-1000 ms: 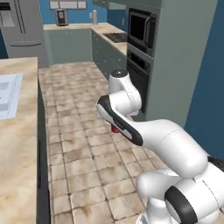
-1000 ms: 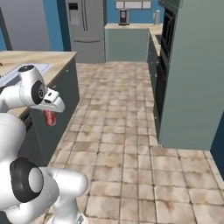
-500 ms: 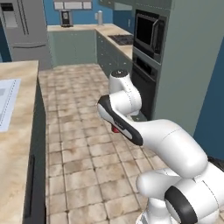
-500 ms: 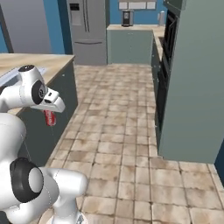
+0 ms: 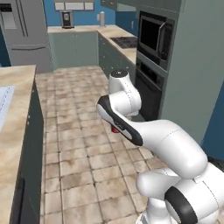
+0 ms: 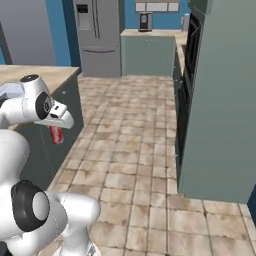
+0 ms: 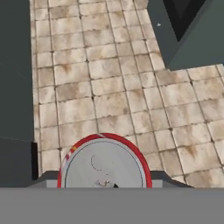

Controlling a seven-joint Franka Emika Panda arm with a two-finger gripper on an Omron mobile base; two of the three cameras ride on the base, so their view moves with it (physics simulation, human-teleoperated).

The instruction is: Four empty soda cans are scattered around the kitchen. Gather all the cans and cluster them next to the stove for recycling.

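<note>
The hand (image 6: 58, 131) is gripping a red soda can (image 6: 56, 134), its jaws narrowed onto the can's sides; the can is hanging upright below the wrist, above the tan tiled floor (image 6: 130, 130) and just beside the dark end of the island surface (image 6: 37, 75). In the hand view the can's silvery top (image 7: 104, 166) is sitting close against the lens with tiles below it. No writing on the can is sharp enough to read. From the left base view, a sliver of the red can (image 5: 114, 129) is peeking out under the arm. Going rightward from the island, the steel refrigerator (image 5: 24, 30) is standing against the blue back wall, then a beige counter, then the black stove (image 5: 127, 41) far beyond the can, set in the corner surface, then the dark built-in ovens (image 5: 153, 41) in a grey-green cabinet column.
</note>
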